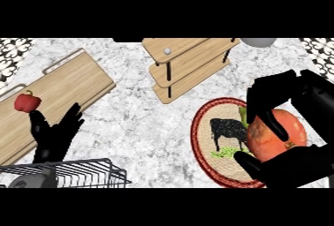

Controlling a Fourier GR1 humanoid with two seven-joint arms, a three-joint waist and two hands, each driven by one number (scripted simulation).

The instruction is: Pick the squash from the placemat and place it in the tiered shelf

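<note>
- Nearest, at the lower left edge, a wire rack [72,173] shows its dark rim, with a grey round thing inside that I cannot identify
- Just behind the rack the left hand [53,134] stands with fingers straight and spread, pointing up, holding nothing
- On the right side the right hand [287,132] curls round the squash [277,132], fingers over its top and thumb below it
- That squash is orange with a green stem, and sits over the right part of the placemat [218,132]; whether it touches the mat I cannot tell
- Round and red-rimmed, the placemat bears a black cow picture
- Farther left a board [65,92] lies aslant, with a red pepper [27,102] on it
- Farthest, at top centre, the wooden shelf [189,66] stands with a small white ball [168,51] on its top tier
</note>
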